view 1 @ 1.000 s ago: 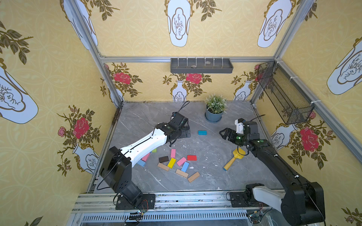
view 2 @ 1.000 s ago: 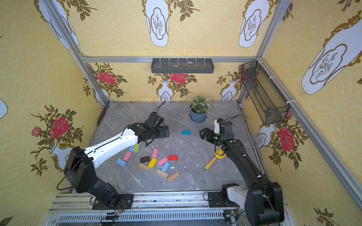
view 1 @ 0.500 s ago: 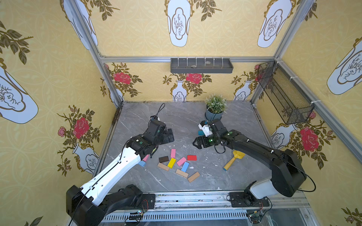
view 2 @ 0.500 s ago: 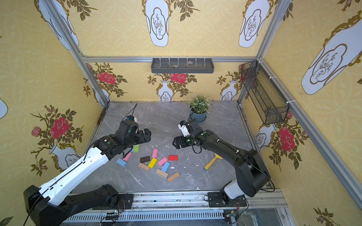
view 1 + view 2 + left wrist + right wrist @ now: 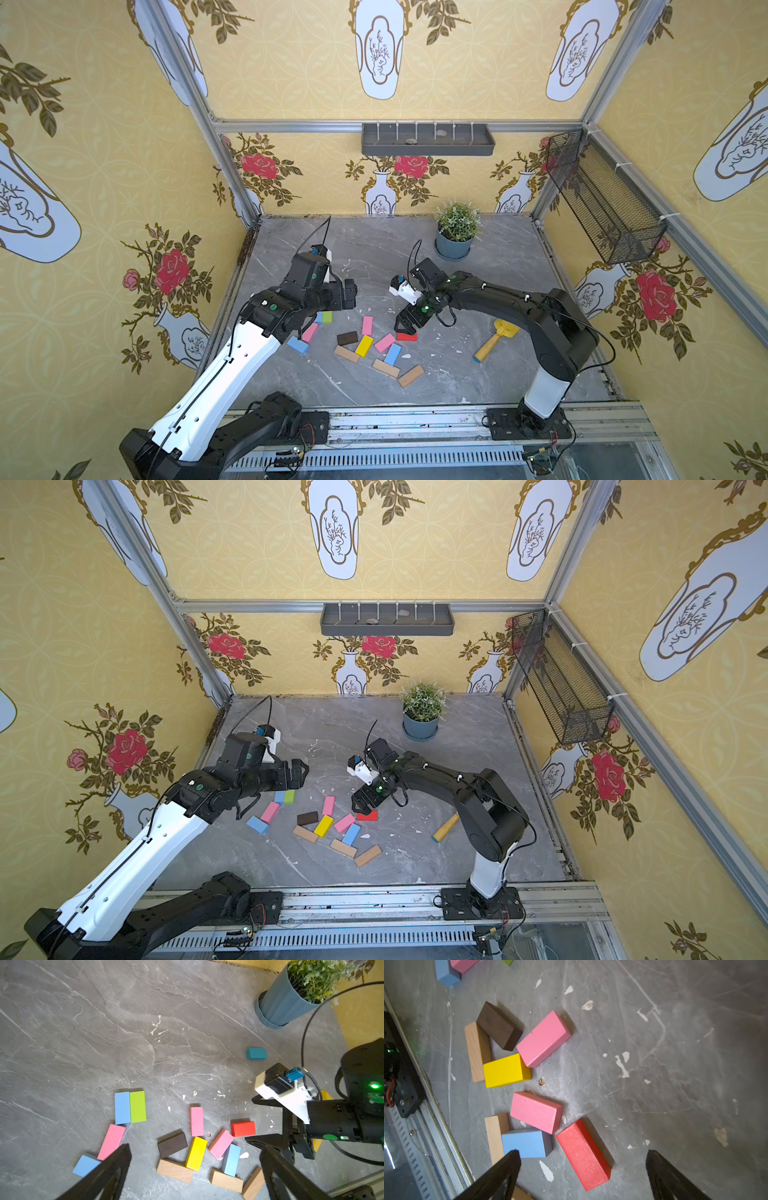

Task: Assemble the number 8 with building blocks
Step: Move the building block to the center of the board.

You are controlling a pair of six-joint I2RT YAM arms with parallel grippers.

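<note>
The building blocks lie loose and flat on the grey table (image 5: 498, 382), and no number 8 shows. Among them are a red block (image 5: 406, 336), a yellow block (image 5: 364, 345), a dark brown block (image 5: 347, 338), pink blocks (image 5: 367, 325) and tan blocks (image 5: 385, 368). A light blue and green pair (image 5: 130, 1107) lies apart. A teal block (image 5: 256, 1054) shows only in the left wrist view. My right gripper (image 5: 405, 326) hangs open just above the red block (image 5: 583, 1153), which lies between its jaws. My left gripper (image 5: 351, 293) is open and empty above the blocks' far left side.
A potted plant (image 5: 457, 232) stands at the back of the table. A yellow toy tool (image 5: 494, 338) lies to the right of the blocks. A wire basket (image 5: 602, 199) hangs on the right wall, a grey shelf (image 5: 428, 139) on the back wall.
My right gripper has swung left from beside the yellow tool to just above the red block. My left gripper has drawn back toward the left and front. Both stay open.
</note>
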